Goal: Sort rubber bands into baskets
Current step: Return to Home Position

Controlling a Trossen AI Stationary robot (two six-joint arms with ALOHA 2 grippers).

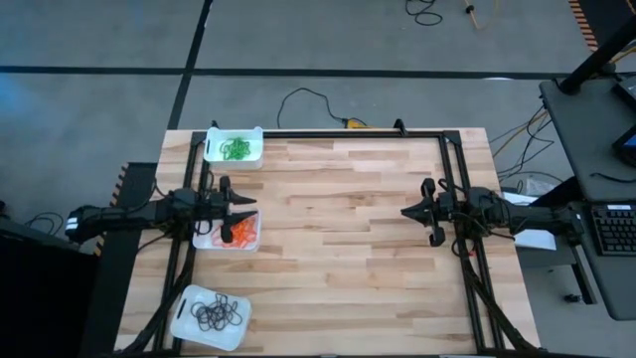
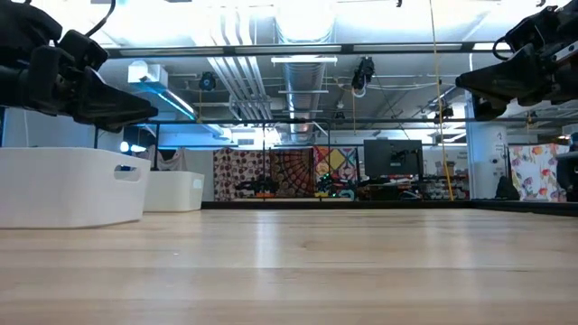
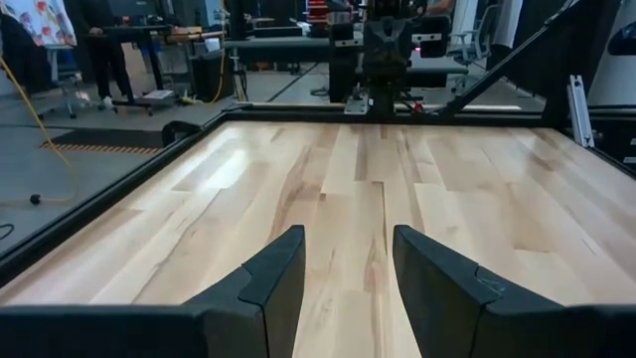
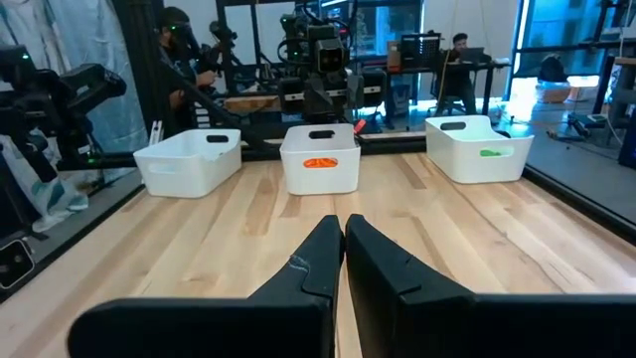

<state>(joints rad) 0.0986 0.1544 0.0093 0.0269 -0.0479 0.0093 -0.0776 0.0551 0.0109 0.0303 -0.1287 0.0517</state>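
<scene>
Three white baskets stand along the table's left side. The far one (image 1: 235,146) holds green rubber bands (image 1: 237,150), the middle one (image 1: 228,233) orange bands (image 1: 241,233), the near one (image 1: 210,316) black bands (image 1: 217,314). My left gripper (image 1: 250,207) hangs open above the middle basket, pointing level toward the table's right, nothing between its fingers (image 3: 348,268). My right gripper (image 1: 405,212) hangs shut at the table's right side, pointing level toward the baskets (image 4: 343,234), holding nothing.
A black frame rail (image 1: 348,133) runs along the table's far edge and down both sides. A grey desk with a keyboard (image 1: 611,229) stands right of the table. Bare wood (image 1: 338,239) lies between the two grippers. People stand in the room beyond the table.
</scene>
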